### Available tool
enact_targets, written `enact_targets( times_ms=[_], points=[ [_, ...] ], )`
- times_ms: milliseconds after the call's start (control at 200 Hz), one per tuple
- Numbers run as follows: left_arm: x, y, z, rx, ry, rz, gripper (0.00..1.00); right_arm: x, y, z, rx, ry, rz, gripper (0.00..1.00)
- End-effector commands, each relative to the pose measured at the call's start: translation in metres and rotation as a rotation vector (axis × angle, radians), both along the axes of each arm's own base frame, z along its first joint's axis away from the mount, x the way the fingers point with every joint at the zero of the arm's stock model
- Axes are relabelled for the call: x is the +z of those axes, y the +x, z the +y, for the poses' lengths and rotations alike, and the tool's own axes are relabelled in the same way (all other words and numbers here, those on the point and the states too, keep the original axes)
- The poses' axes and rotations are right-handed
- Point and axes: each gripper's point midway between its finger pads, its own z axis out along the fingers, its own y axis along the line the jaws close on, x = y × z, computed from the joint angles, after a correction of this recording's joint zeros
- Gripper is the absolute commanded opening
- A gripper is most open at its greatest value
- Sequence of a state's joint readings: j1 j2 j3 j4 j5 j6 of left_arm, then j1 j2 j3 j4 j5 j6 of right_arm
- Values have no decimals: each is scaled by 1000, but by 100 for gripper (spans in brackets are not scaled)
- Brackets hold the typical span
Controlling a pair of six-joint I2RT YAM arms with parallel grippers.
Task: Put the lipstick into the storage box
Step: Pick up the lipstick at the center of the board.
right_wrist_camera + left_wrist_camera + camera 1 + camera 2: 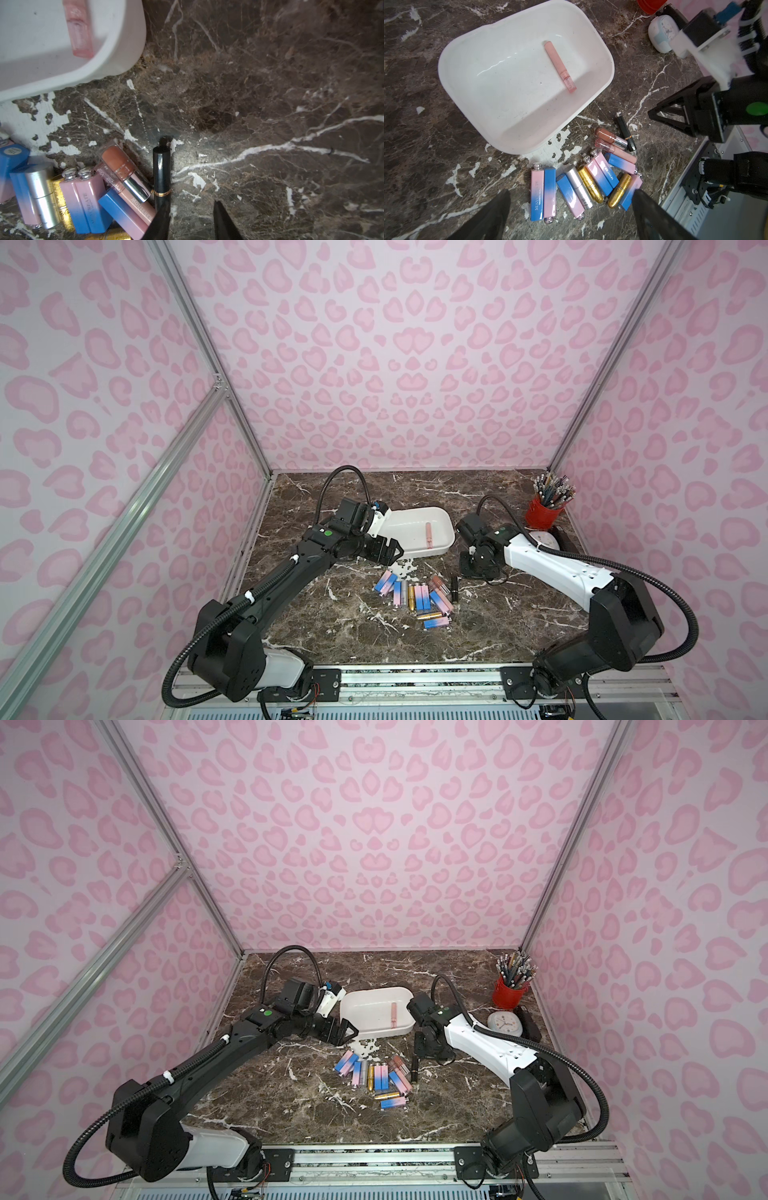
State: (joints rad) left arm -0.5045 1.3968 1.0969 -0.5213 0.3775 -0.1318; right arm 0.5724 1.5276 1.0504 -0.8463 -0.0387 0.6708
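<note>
L gripper (pixel 571 193) wide open, empty; R gripper (pixel 190 204) part-open, one finger (pixel 160 222) over black lipstick (pixel 162 172).

Bare marble table (pixel 270 93) flanks the black lipstick (pixel 161 176) on one side; the lipstick cluster (pixel 83 199) crowds the other.
</note>
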Motion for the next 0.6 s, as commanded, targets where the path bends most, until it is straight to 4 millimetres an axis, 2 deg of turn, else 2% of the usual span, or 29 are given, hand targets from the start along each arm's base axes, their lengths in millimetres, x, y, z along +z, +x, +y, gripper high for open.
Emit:
enact_targets(
  times_ms=[0,340,595],
  points=[
    [7,2,-7,-13,-13,-15,94,-7,7,12,-22,55,-32,39],
    [5,-5,-2,-4,24,-14,94,-36,10,38,21,82,10,39],
    [2,-13,6,6,43,-16,94,-50,4,40,33,57,45,38]
  ],
)
